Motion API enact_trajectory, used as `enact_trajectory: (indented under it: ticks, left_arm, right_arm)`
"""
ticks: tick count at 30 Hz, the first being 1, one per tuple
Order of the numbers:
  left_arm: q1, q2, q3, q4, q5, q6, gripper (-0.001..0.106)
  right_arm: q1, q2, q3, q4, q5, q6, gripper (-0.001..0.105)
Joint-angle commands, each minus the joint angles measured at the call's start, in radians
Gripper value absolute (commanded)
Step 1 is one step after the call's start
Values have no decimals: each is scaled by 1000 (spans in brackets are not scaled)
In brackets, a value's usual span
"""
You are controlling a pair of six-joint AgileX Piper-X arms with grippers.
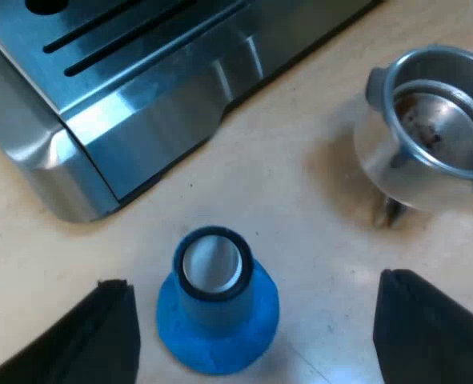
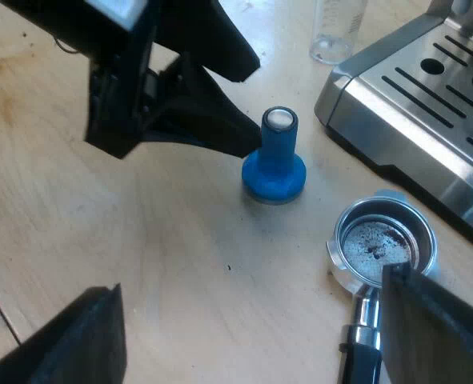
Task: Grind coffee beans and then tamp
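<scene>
On the counter (image 1: 300,200), by the front of the espresso machine (image 1: 140,104), blue tamper (image 1: 216,304) stands upright between left gripper (image 1: 256,284) fingers, spread wide, not touching. Likely tamper pickup: drop straight, centre, close on stem above flared base. Tamper: blue, pale round top. Right gripper (image 2: 248,280) open, empty, by metal holder (image 2: 384,244); its basket only flecked with grounds.

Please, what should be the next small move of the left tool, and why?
Probably lower the left tool and shut it on the blue tamper: the tamper stands upright on the table between its open fingers, untouched.
</scene>
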Motion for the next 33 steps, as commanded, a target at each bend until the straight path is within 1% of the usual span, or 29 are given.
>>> enact_trajectory:
  ticks: [1, 4, 8, 12, 14, 17, 19, 20, 22, 25, 28, 31, 33]
  left_arm:
    - [-2, 43, -2, -73, 8, 5, 63]
    - [-2, 98, -2, -122, 14, 5, 63]
    - [-2, 157, -2, -149, 14, 5, 63]
    - [-2, 207, -2, -200, 14, 5, 63]
    - [-2, 225, -2, -226, 14, 5, 61]
    - [-2, 251, -2, -250, 14, 5, 50]
    - [-2, 260, -2, -250, 14, 5, 40]
    - [-2, 260, -2, -250, 16, 5, 38]
    - [-2, 260, -2, -250, 19, 5, 27]
    - [-2, 260, -2, -250, 29, 5, 18]
    - [-2, 256, -2, -250, 60, 5, 11]
    - [-2, 234, -2, -246, 75, 5, 6]
    - [-2, 207, -2, -238, 75, 5, 6]
  right_arm:
    - [0, -2, -10, -7, 8, -14, 68]
    - [0, -2, -10, -7, 8, -14, 68]
    - [0, -2, -10, -7, 8, -14, 68]
    - [0, -2, -10, -7, 8, -14, 68]
    - [0, -2, -10, -7, 8, -14, 68]
    - [0, -2, -10, -7, 8, -14, 68]
    - [0, -2, -10, -7, 8, -14, 68]
    - [0, -2, -10, -7, 8, -14, 68]
    - [0, -2, -10, -7, 8, -14, 68]
    - [0, -2, -10, -7, 8, -14, 68]
    - [0, -2, -10, -7, 8, -14, 68]
    - [0, -2, -10, -7, 25, -14, 68]
    - [0, -2, -10, -7, 41, -14, 68]
